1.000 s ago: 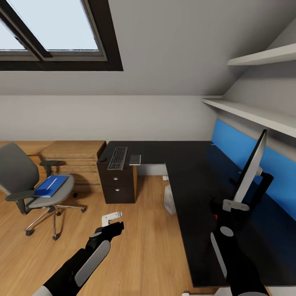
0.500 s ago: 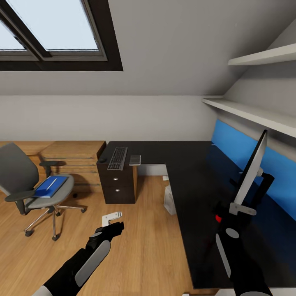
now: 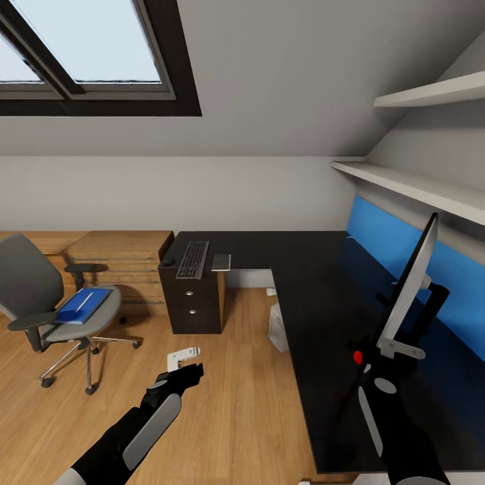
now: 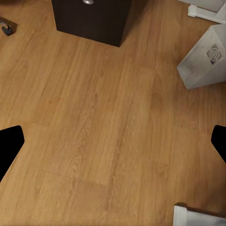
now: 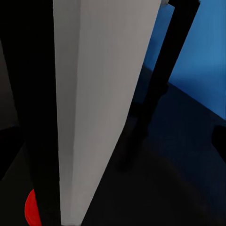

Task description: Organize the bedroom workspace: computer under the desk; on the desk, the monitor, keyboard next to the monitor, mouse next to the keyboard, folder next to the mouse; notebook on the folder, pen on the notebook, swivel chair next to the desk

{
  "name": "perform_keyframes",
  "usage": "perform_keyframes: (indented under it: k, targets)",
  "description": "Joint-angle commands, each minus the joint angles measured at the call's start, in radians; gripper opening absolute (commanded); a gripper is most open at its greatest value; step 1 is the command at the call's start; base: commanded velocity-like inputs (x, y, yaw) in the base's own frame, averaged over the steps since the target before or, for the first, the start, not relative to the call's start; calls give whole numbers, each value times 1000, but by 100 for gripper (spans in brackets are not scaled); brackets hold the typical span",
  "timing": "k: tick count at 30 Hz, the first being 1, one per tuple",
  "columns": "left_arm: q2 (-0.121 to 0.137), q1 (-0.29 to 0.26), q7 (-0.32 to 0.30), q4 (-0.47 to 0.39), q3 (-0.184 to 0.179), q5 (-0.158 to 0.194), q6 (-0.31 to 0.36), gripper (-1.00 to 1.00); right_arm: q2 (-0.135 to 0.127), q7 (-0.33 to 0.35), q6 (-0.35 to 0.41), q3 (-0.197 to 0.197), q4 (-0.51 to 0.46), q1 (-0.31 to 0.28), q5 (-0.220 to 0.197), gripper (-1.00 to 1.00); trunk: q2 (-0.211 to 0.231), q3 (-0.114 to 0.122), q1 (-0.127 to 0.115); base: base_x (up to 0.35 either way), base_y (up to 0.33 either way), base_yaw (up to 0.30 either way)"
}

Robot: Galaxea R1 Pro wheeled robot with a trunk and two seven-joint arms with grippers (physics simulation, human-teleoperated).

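Across the attic bedroom we see the long black L-shaped worktop [image 3: 316, 269]. On its right side the monitor [image 3: 411, 283] stands edge-on, thin, with a pale back and a red dot at its lower corner. Our right end effector [image 3: 394, 350] is at that lower edge; it is open, not gripping. At far left the grey swivel chair [image 3: 40, 296] carries the blue folder [image 3: 84, 304]. The keyboard [image 3: 193, 259] lies on the worktop's far corner. Our left end effector [image 3: 185, 367] hangs open over the wood floor [image 4: 103, 117].

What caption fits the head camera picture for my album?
Robot's right gripper at the monitor on the black desk; blue folder waits on the chair.
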Motion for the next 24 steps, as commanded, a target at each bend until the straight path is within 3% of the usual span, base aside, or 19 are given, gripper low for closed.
perform_keyframes:
  k: [1,9,24]
  targets:
    - [1,-1,8,-2,-4,5,2,100,-1,-2,10,-1,1,-1,10,100,-2,-2,1,0,0,0]
    - [3,-2,10,-2,-31,6,2,100,-10,-2,10,-2,6,-1,9,100,-2,-2,1,-37,-32,0]
    - [2,-1,10,-2,-32,5,1,100,-10,-2,10,-2,6,-1,8,100,-2,-2,1,-257,-138,0]
